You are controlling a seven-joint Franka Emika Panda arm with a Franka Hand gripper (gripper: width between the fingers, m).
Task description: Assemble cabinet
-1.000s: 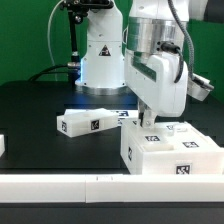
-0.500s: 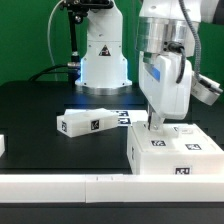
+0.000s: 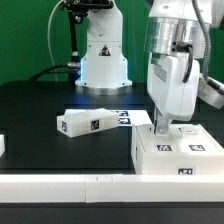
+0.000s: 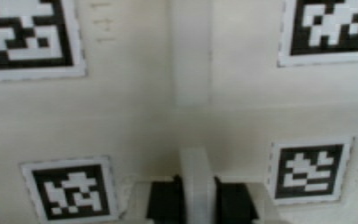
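pinching a thin ridge of the cabinet (image 3: 182,155), the end effector (image 3: 160,126) has its fingers (image 4: 243,203) on either side. a loose white panel (image 3: 88,123) lies apart on the table (image 3: 35,110).

The black bench (image 3: 40,108) lay open on the exterior view's left, between a loose panel (image 3: 88,123) and a white rail (image 3: 100,186) that walled the front. The cabinet (image 3: 190,156) filled the right, the pincer (image 3: 160,127) gripping a thin ridge on its top. The arm's base (image 3: 103,60) stood behind.
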